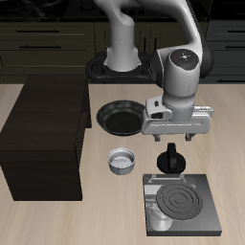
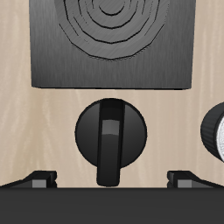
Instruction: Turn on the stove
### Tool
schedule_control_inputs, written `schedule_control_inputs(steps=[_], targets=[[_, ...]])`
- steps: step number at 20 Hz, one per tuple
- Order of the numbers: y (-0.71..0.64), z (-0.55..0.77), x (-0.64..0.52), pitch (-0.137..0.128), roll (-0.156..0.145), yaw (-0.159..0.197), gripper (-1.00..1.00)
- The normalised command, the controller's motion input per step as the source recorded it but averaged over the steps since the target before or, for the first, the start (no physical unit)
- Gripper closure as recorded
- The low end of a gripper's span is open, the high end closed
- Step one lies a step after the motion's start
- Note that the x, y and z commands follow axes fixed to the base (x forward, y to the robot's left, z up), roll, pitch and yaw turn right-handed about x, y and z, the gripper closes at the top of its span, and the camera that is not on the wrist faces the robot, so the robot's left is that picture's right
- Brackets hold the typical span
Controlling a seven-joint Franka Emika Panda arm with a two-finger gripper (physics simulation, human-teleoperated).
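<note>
The stove [image 1: 182, 203] is a flat dark grey square slab with dark burner rings, near the table's front edge. Its black knob [image 1: 171, 159] stands on the table just behind the slab. My gripper [image 1: 174, 142] hangs directly above the knob, open and holding nothing. In the wrist view the knob [image 2: 109, 136] is a round black disc with a raised bar across it, beside the stove's edge [image 2: 109, 74]. My gripper [image 2: 111, 179] has its fingertips [image 2: 40, 179] spread wide on either side of the bar, clear of it.
A round black frying pan [image 1: 120, 117] lies farther back by the robot base. A small metal bowl [image 1: 122, 163] sits beside the knob and shows in the wrist view [image 2: 215, 131]. A large dark brown cabinet block [image 1: 46, 134] stands along one side.
</note>
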Motion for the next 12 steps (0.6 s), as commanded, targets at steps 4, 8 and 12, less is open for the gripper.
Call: schedule_control_inputs(steps=[4, 8, 12], targets=[[0.02, -0.21, -0.08, -0.009, 0.011, -0.015, -1.0], [0.1, -0.35, -0.14, 0.031, 0.026, -0.044, -1.0], [0.07, -0.16, -0.13, -0.026, 0.021, 0.014, -1.0]])
